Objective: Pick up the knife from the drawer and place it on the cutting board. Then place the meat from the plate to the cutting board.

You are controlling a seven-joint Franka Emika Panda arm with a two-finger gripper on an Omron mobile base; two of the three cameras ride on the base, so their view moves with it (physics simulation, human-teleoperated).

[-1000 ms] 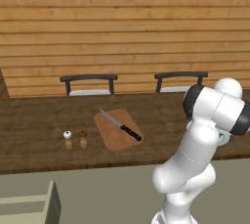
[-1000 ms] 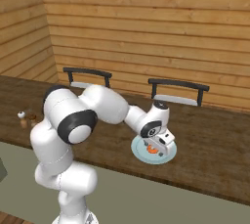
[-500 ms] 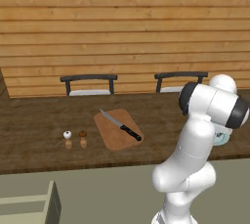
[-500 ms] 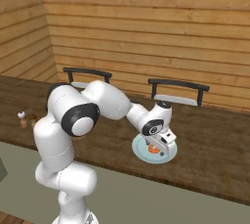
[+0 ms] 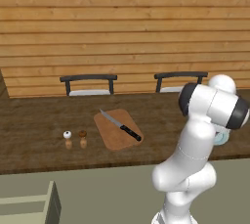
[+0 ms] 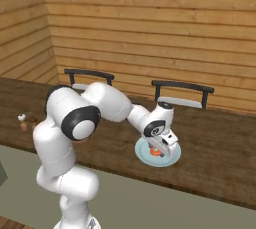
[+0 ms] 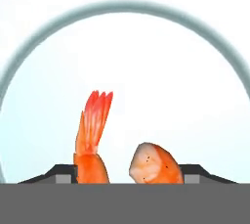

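While the two shakers (image 5: pixel 75 138) stand at far left on the countertop (image 5: pixel 29 135), the knife (image 5: pixel 121 126) lies across the cutting board (image 5: pixel 116 129). Further right, gripper (image 6: pixel 161 149) sits low over the plate (image 6: pixel 172 158), fingers either side of the meat (image 7: pixel 156 163); grip unclear.

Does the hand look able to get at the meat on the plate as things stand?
Probably yes. The hand hangs low over the plate, and in the hand view the meat lies between its fingertips with nothing over it. Whether the fingers touch it I cannot tell.
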